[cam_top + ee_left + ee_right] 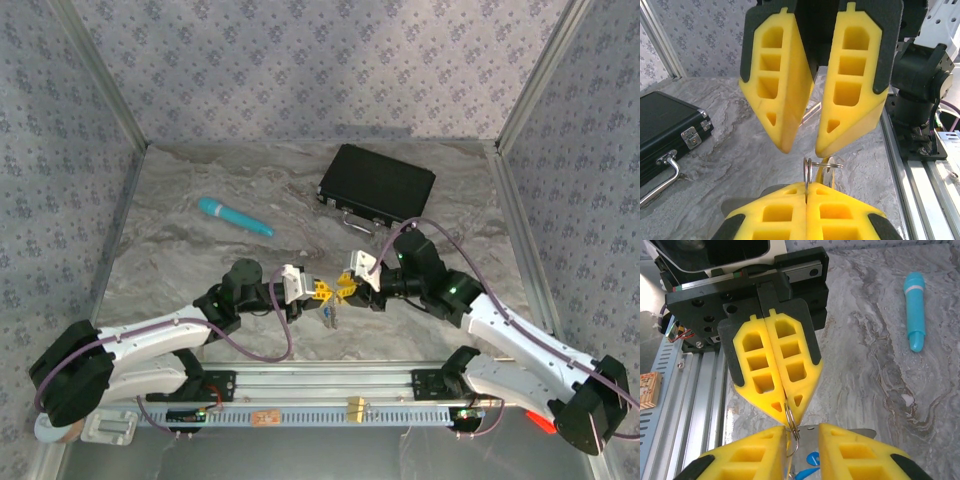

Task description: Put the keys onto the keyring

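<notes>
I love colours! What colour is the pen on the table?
The pen is teal; the right wrist view shows it best.

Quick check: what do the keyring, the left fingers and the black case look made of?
Keyring: thin silvery wire, glinting, likely steel. Left gripper fingers: matte yellow with hollow cells, probably plastic or foam. Black case: dull black shell, shiny metal latch.

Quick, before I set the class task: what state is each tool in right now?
Left tool: closed, holding the keyring.
Right tool: open, small gap between its fingers.
</notes>
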Controlling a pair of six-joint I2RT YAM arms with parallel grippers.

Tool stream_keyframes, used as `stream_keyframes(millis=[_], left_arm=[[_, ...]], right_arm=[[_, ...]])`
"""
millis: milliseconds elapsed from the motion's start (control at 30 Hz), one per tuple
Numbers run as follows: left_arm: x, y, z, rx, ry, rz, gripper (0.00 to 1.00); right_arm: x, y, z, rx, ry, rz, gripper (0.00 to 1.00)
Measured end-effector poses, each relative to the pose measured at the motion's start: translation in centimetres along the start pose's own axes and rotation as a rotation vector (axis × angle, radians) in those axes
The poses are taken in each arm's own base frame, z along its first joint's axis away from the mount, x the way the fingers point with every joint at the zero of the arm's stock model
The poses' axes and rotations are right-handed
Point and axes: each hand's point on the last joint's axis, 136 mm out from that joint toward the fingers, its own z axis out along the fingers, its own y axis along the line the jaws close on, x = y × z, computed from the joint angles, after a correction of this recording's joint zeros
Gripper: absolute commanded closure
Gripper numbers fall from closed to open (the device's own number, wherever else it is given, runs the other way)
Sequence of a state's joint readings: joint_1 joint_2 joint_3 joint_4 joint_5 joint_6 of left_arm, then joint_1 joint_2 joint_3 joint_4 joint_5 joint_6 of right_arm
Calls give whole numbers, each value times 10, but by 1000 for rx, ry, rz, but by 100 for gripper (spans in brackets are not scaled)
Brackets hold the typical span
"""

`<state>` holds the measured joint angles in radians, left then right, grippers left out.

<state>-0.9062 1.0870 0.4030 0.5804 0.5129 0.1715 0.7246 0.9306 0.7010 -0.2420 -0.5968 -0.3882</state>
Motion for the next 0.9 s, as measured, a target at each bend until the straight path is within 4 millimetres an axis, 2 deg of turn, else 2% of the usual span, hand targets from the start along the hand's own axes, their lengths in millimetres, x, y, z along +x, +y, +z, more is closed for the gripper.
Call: stream_keyframes(millis=[367, 600, 900], left_arm=[[0, 0, 0, -2, -1, 0, 100], [7, 1, 2, -3, 22, -20, 100], [5, 1, 2, -2, 14, -16, 100]], right_arm=[[10, 1, 9, -32, 29, 23, 91], [17, 0, 15, -46, 54, 43, 90], [19, 1, 17, -55, 58, 44, 82]])
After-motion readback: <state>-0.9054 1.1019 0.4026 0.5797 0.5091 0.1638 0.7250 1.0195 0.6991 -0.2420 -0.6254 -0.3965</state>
